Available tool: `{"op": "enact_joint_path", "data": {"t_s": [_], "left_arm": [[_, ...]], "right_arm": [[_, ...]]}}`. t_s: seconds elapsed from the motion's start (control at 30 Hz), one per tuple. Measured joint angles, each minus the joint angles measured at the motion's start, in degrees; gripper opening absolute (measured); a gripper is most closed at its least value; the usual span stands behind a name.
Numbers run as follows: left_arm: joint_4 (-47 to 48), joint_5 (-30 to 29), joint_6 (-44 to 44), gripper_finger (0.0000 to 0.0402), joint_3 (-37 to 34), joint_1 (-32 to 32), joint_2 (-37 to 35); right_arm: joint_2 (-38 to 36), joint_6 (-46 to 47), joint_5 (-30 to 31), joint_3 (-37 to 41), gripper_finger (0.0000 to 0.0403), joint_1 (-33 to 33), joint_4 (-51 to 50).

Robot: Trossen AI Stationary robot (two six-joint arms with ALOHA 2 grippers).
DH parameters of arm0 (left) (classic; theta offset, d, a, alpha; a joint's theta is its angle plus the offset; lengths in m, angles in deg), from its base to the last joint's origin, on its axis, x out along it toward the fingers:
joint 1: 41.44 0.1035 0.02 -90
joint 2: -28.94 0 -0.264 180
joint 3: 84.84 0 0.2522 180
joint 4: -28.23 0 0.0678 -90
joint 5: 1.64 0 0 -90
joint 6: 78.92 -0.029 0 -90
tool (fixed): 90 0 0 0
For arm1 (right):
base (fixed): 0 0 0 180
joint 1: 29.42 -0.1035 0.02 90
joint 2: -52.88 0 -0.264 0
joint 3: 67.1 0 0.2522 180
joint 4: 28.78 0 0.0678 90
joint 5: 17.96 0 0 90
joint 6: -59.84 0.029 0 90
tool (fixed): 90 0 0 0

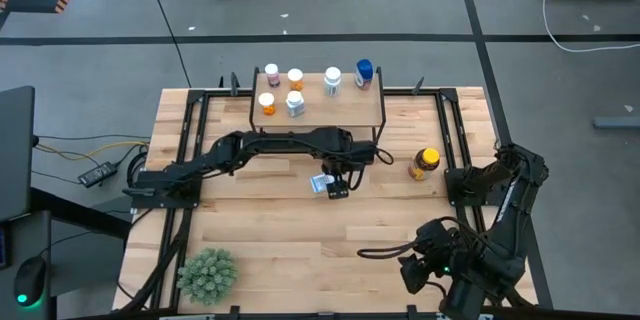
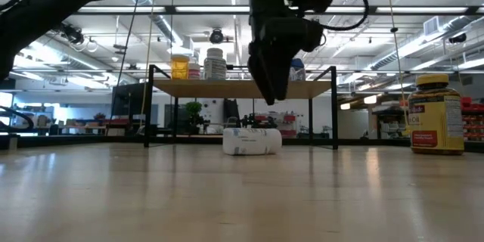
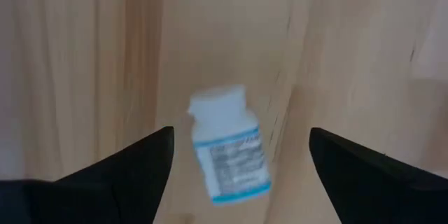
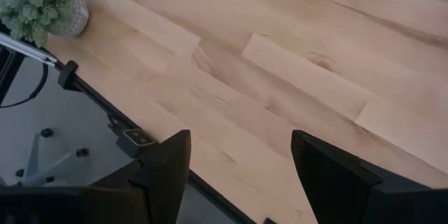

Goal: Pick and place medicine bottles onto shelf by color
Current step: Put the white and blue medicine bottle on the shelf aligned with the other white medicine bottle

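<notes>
A white medicine bottle with a blue-edged label [image 3: 227,147] lies on its side on the table [image 1: 321,183], just in front of the shelf [image 1: 350,112]. My left gripper [image 3: 241,157] hangs over it, pointing down and open, one finger on either side and clear above it [image 2: 271,83]. The shelf bears several bottles: a pinkish one [image 1: 272,74], two orange [image 1: 296,79], two white [image 1: 332,82] and a blue one [image 1: 364,73]. A dark amber, yellow-capped bottle [image 1: 424,163] stands on the table to the right. My right gripper [image 4: 241,175] waits open over the near right corner.
A green spiky plant [image 1: 208,275] stands at the near left corner. The shelf's black legs [image 2: 333,113] rise just behind the lying bottle. Bare wood stretches across the table's near middle [image 1: 300,250].
</notes>
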Motion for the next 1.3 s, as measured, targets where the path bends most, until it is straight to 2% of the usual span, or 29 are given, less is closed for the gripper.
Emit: {"op": "enact_joint_path", "data": {"t_s": [0.4, 0.87, 1.03, 1.3], "left_arm": [[0.9, -6.2, 2.9, 0.0337, -0.1, -1.5, 4.2], [0.8, -4.0, 4.3, 0.0328, -0.1, -2.7, 8.1], [-0.9, -3.7, 4.3, 0.0292, 0.0, -3.0, 8.1], [-0.4, -1.0, 4.1, 0.0194, 0.3, -3.2, 7.6]], "right_arm": [[0.0, -0.6, 1.8, 0.0, 0.0255, 0.0, 0.9], [0.0, -0.6, 1.8, 0.0, 0.0255, 0.0, 1.8], [0.0, -0.8, 1.8, 0.0, 0.0255, 0.0, 1.9], [0.0, -1.0, 2.0, 0.0, 0.0255, 0.0, 1.7]]}}
